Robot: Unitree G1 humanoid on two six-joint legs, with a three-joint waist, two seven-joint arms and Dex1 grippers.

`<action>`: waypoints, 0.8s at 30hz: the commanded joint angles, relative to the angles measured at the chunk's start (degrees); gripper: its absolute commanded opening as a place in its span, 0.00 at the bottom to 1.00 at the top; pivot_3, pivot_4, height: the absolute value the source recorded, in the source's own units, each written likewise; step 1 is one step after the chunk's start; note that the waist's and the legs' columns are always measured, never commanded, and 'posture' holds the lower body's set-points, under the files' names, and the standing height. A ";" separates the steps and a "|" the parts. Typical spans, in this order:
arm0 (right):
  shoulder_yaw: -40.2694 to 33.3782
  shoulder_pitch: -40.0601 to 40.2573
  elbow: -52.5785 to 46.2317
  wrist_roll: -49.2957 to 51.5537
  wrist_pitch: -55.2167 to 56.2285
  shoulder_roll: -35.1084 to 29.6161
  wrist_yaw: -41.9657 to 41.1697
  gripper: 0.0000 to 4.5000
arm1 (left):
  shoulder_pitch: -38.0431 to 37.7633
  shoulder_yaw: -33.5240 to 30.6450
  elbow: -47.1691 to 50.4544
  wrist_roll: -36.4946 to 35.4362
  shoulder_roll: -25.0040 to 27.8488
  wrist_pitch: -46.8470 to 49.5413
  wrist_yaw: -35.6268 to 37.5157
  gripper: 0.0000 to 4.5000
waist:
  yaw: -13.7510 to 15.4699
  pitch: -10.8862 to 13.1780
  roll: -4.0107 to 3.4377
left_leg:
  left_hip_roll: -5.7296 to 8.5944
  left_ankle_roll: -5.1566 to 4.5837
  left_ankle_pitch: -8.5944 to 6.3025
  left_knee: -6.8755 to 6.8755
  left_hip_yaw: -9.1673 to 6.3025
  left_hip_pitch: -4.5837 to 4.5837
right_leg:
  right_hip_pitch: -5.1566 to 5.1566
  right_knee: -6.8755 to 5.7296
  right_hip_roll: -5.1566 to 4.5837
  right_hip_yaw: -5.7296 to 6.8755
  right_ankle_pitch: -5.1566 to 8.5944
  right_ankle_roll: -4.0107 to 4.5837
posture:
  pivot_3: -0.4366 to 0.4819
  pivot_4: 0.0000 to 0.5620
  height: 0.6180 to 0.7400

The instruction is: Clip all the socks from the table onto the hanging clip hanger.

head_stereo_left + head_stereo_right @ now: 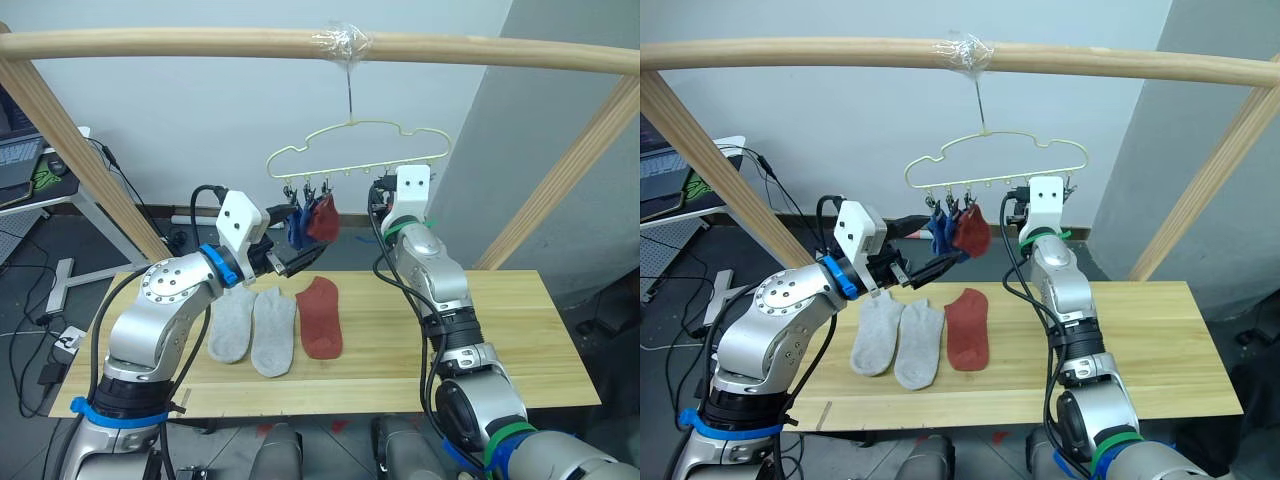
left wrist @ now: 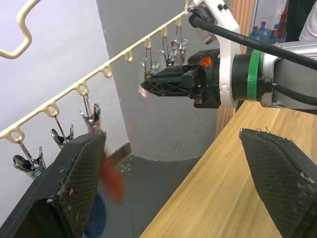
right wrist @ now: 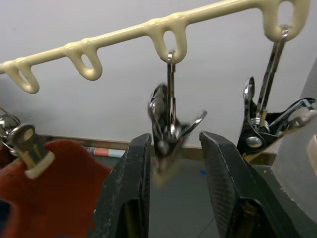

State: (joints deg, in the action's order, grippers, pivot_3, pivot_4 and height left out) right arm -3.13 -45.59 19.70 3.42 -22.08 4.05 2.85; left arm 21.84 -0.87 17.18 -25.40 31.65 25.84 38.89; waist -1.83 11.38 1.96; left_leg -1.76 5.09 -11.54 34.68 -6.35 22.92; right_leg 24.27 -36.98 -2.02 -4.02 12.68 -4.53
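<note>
On the light wooden plank table [image 1: 480,330] lie two grey socks [image 1: 252,325] and one rust-red sock [image 1: 320,318]. The left gripper [image 1: 940,262] is spread wide beside the pale yellow-green wire clip hanger [image 1: 360,150]. The right gripper [image 3: 173,163] has a narrow gap around a metal clip [image 3: 167,124].

The table [image 1: 480,340] is light wood planks. On it lie two grey socks [image 1: 252,326] side by side. A red sock [image 1: 320,318] lies just beside them.

hung red sock [image 2: 113,184] blurred.
</note>
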 commanded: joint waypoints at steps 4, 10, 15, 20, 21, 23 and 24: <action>0.06 -3.81 1.01 0.04 2.59 0.41 0.34 0.35 | 1.47 -1.25 1.11 -0.20 -0.23 -0.65 -0.12 1.00 | -0.01 0.00 -0.01 | 0.00 0.00 0.00 0.00 0.00 0.00 | 0.00 0.01 0.00 0.00 0.00 -0.01 | 0.57 0.27 1.00; 0.70 -4.42 1.40 -0.09 3.45 0.91 -0.10 0.35 | 1.33 -1.35 1.66 -0.32 -0.21 -0.40 -0.30 1.00 | 0.00 0.01 -0.02 | 0.00 0.00 0.00 -0.01 -0.01 0.01 | 0.00 0.01 0.00 0.00 0.01 -0.01 | 0.58 0.28 1.00; 0.70 -4.48 1.42 0.03 2.93 1.10 -0.11 0.35 | 1.41 -1.51 1.86 -0.29 -0.26 -0.29 -0.76 1.00 | 0.00 0.02 -0.03 | 0.00 0.00 0.00 -0.01 -0.01 0.00 | 0.00 0.00 0.00 0.01 0.02 -0.01 | 0.58 0.28 1.00; 0.62 -4.19 1.67 -0.08 2.06 0.88 0.20 0.35 | 0.96 -1.49 2.37 -0.45 -0.16 -0.18 -0.97 1.00 | 0.01 0.04 -0.06 | 0.00 0.00 0.00 -0.01 -0.01 0.00 | 0.00 0.00 0.00 0.01 0.05 0.00 | 0.58 0.29 1.00; 0.62 -4.11 1.54 -0.02 2.05 0.89 0.17 0.35 | 0.94 -1.52 2.44 -0.50 -0.17 -0.14 -1.01 1.00 | 0.01 0.04 -0.06 | 0.00 0.00 0.00 -0.01 -0.01 0.01 | 0.00 0.00 0.00 0.01 0.05 0.00 | 0.58 0.29 1.00; 0.66 -4.04 1.31 0.00 2.08 0.94 0.16 0.35 | 0.90 -1.62 2.55 -0.63 -0.18 0.00 -1.08 1.00 | 0.01 0.04 -0.07 | 0.00 0.00 0.00 -0.01 -0.01 0.01 | 0.00 0.01 0.00 0.01 0.05 0.00 | 0.58 0.29 1.00; 0.77 -4.20 1.50 -0.04 2.52 0.90 -0.07 0.35 | 0.99 -1.62 2.51 -0.73 -0.17 -0.03 -0.96 1.00 | 0.01 0.05 -0.08 | 0.00 0.00 0.00 -0.01 -0.01 0.00 | 0.00 0.01 0.00 0.01 0.05 -0.01 | 0.58 0.29 1.00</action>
State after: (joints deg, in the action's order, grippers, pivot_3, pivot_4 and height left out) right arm -2.68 -48.48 22.78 3.42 -20.54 4.95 2.74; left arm 22.51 -0.97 17.43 -25.53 31.48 25.98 38.06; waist -1.82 11.42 1.89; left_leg -1.76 5.08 -11.54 34.67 -6.36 22.92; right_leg 24.27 -36.97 -2.02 -4.01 12.74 -4.55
